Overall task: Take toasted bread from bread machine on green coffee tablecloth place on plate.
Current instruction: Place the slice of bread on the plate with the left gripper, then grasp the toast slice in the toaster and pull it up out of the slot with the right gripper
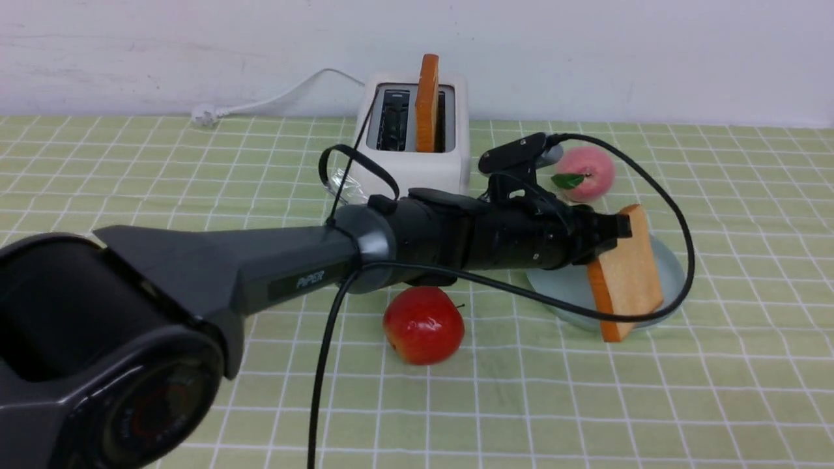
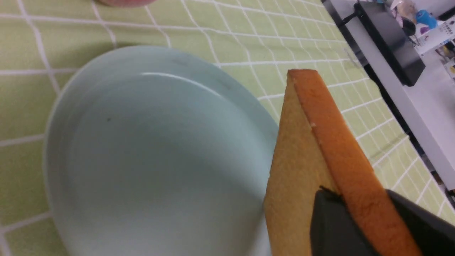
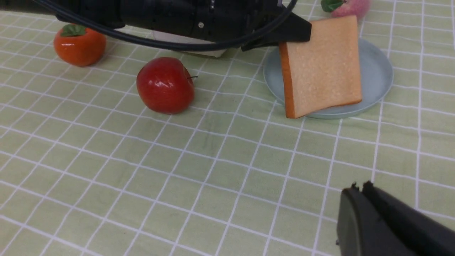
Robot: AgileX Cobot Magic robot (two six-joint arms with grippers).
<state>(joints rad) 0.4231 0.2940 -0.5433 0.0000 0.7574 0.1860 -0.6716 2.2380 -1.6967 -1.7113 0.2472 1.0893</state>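
My left gripper clamps the top corner of a toast slice, which hangs tilted over the pale blue-green plate. The second slice stands upright in the right slot of the toaster, farther back and to the left. My right gripper is closed and empty above the green tablecloth.
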